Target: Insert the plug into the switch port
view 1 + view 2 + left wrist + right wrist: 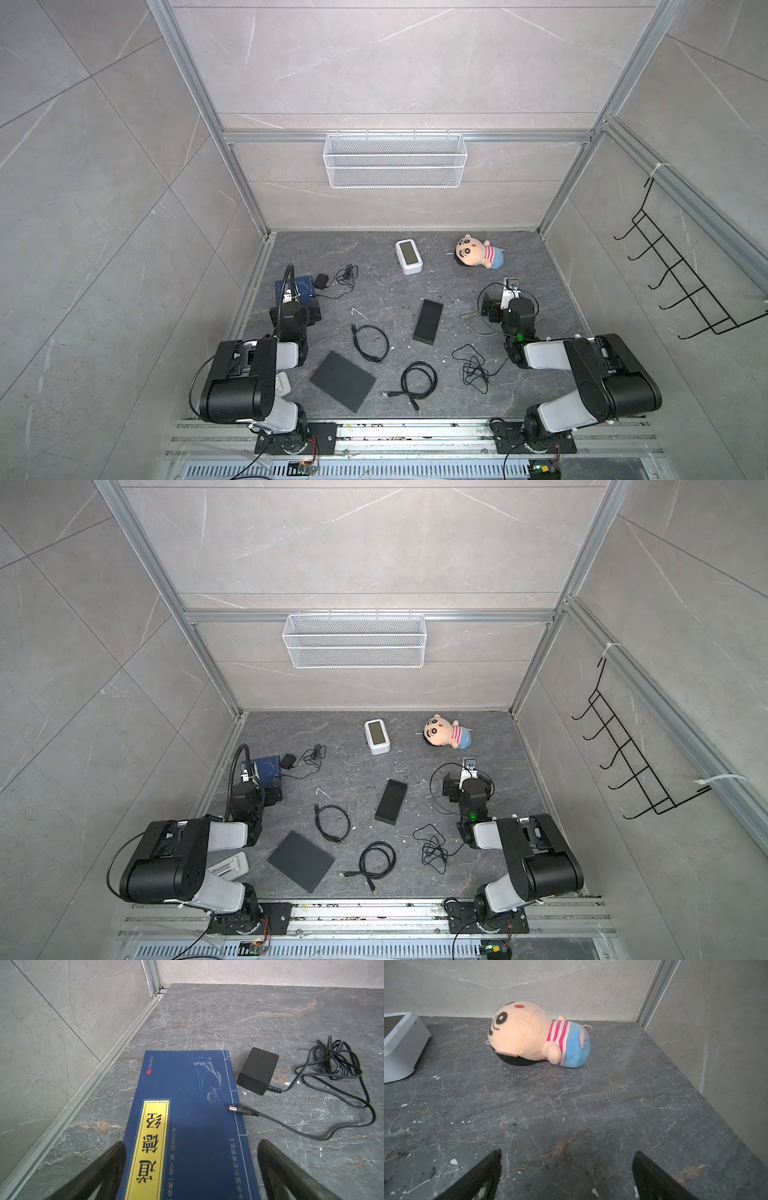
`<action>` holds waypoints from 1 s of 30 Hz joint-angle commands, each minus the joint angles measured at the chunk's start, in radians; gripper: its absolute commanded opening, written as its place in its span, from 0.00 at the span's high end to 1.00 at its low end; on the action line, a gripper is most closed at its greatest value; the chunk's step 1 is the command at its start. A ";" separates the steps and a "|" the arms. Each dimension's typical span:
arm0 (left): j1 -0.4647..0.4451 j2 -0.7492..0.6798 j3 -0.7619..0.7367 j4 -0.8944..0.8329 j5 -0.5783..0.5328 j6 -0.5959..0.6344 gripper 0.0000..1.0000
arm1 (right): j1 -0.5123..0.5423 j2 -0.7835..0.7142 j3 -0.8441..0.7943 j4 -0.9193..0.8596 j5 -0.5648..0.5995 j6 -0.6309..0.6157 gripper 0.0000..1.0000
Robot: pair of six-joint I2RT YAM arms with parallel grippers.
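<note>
The plug [233, 1109] is a small barrel plug with a silver tip on a thin black cord. It lies on the edge of a blue book [187, 1126], next to its black power adapter [257, 1071]. My left gripper [191, 1142] hovers open over the book, a little short of the plug and holding nothing. The switch [428, 322] is a black box lying mid-table in both top views; its port is not visible. My right gripper [568, 1151] is open and empty over bare table, to the right of the switch [391, 802].
A plush doll [537, 1034] and a white clock [408, 256] sit at the back. Two coiled black cables [370, 343] [417, 382], a thin cord tangle [473, 368] and a flat black slab [342, 380] lie in front. A wire basket [395, 160] hangs on the back wall.
</note>
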 commanded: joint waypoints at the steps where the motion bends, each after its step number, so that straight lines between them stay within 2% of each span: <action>1: -0.001 -0.001 0.003 0.057 0.005 -0.019 0.00 | -0.001 -0.004 0.009 0.007 -0.007 0.015 0.01; 13: -0.002 -0.012 0.009 0.051 0.002 -0.021 0.00 | -0.002 -0.024 0.018 -0.011 0.012 0.021 0.00; 14: -0.003 -0.032 0.019 0.007 -0.014 -0.031 0.00 | -0.002 -0.054 0.031 -0.085 0.004 0.024 0.00; 15: -0.002 -0.051 0.023 -0.021 -0.005 -0.028 0.00 | -0.001 -0.071 0.038 -0.084 0.024 0.019 0.00; 16: -0.018 -0.065 0.044 -0.041 -0.072 -0.012 0.00 | 0.004 -0.112 0.063 -0.173 0.055 0.029 0.00; 17: -0.041 -0.099 0.097 -0.176 -0.129 -0.023 0.00 | 0.004 -0.152 0.095 -0.277 0.073 0.041 0.00; 18: -0.050 -0.132 0.167 -0.323 -0.141 -0.033 0.00 | 0.004 -0.195 0.134 -0.388 0.078 0.059 0.00; 19: -0.059 -0.148 0.205 -0.391 -0.143 -0.029 0.00 | 0.006 -0.226 0.163 -0.461 0.075 0.078 0.01; 22: -0.145 -0.188 0.307 -0.561 -0.163 -0.045 0.01 | 0.017 -0.290 0.251 -0.655 -0.058 0.142 0.05; 25: -0.277 -0.196 0.375 -0.682 -0.143 -0.139 0.02 | 0.081 -0.293 0.344 -0.828 -0.184 0.247 0.09; 28: -0.443 -0.131 0.466 -0.796 -0.117 -0.241 0.05 | 0.208 -0.270 0.376 -0.867 -0.271 0.351 0.14; 30: -0.539 -0.053 0.538 -0.860 -0.076 -0.283 0.07 | 0.295 -0.241 0.388 -0.874 -0.277 0.410 0.19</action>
